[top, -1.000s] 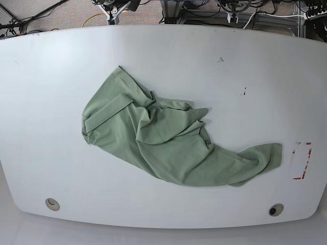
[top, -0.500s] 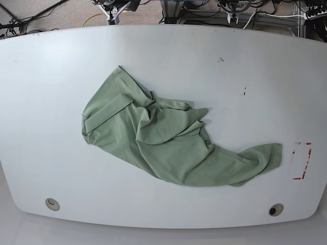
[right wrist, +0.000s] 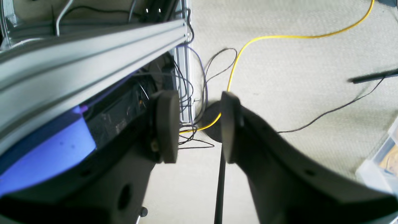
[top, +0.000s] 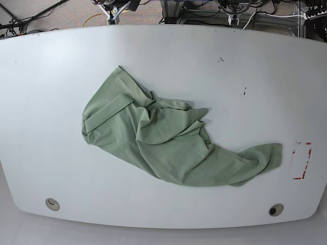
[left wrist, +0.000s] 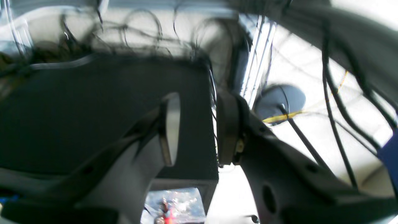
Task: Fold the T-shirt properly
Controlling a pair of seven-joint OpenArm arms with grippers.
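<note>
The left gripper (left wrist: 196,130) had its fingers (left wrist: 169,127) parted around nothing, blurred black cables (left wrist: 335,102) behind them; the right gripper (right wrist: 199,126) likewise stood with its pads (right wrist: 168,124) apart and empty, above beige carpet (right wrist: 295,77) crossed by a yellow cable (right wrist: 248,43) beside an aluminium frame rail (right wrist: 93,53). The T-shirt (top: 168,138) lay crumpled and wrinkled on the white table (top: 245,76), stretched diagonally from the middle toward the red-marked patch (top: 301,161) near one edge, with no arm near it in the base view.

White table (top: 245,46), crumpled green T-shirt (top: 168,140) across its middle
</note>
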